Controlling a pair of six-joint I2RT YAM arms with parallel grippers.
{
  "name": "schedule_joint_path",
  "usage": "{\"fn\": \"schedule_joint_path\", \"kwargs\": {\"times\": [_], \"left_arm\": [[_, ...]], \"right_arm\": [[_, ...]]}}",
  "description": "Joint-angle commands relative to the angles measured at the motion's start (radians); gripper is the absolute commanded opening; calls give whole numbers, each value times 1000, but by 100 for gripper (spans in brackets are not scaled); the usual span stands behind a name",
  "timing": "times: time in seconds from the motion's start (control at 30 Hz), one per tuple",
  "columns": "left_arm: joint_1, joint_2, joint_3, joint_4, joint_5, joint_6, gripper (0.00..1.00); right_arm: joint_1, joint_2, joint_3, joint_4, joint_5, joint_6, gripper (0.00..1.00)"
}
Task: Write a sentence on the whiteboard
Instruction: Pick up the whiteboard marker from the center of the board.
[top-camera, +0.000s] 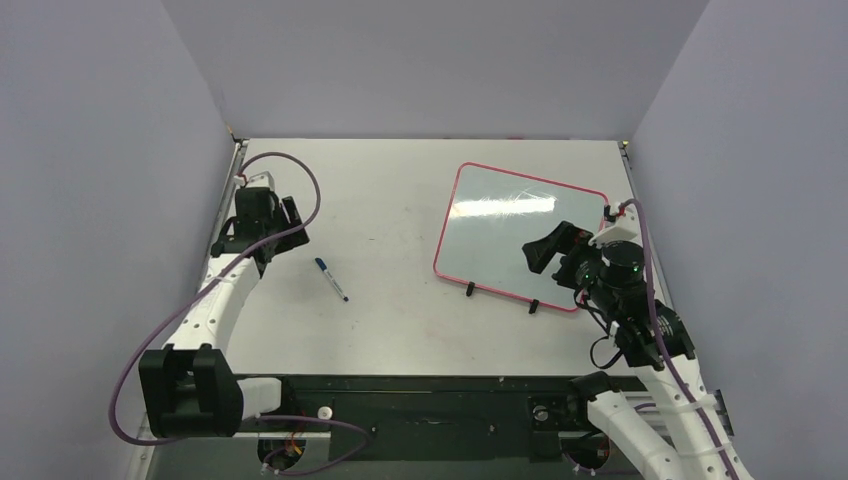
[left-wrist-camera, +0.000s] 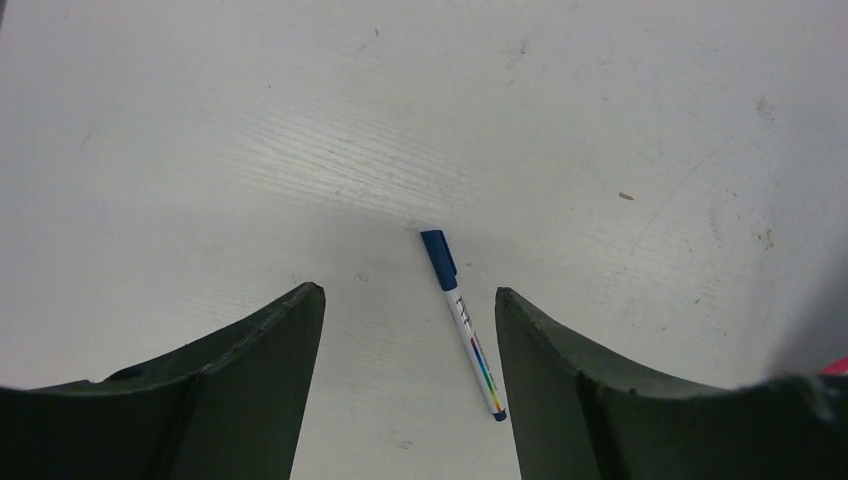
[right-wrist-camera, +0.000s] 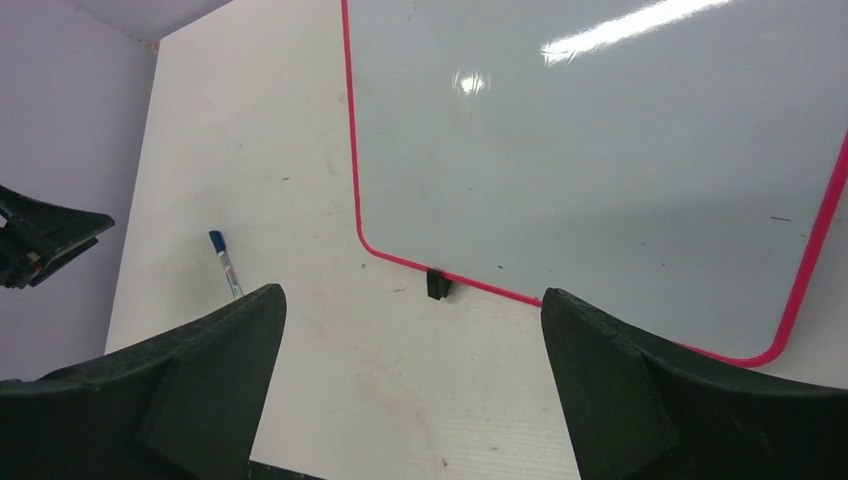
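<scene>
**Left jaws partly open, right jaws wide open, nothing held**

For the left jaws: partly open above the tabletop (left-wrist-camera: 300, 130), gripping nothing, touching nothing. Between the two dark fingers (left-wrist-camera: 250, 390) in the left wrist view, a pen (left-wrist-camera: 462, 320) lying flat, blue cap at the far end.

For the right jaws: spread wide, empty, hanging over the near right part of the whiteboard (top-camera: 515, 235).

Whiteboard on the right side of the tabletop, with a pink-red frame, a shiny white face with bright streaks of glare, and two small black feet (top-camera: 470, 290) on its near edge. Pen well apart from it, to the left.

Near right corner of the board in sight beside the right gripper from above. Far and right edges cut off in the right wrist view, with only one foot seen there. Near end of the pen hidden behind a finger there as well. Small print on the pen too tiny to read.
</scene>
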Motion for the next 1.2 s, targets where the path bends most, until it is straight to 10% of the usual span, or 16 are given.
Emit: {"fn": "schedule_joint_path", "kwargs": {"times": [0.0, 1.17], "left_arm": [[4, 18, 59, -11, -22, -17, 60], [20, 374, 77, -16, 55, -207, 55]], "right_arm": [[31, -27, -10, -19, -14, 26, 95], [209, 137, 72, 12, 113, -127, 94]]}}
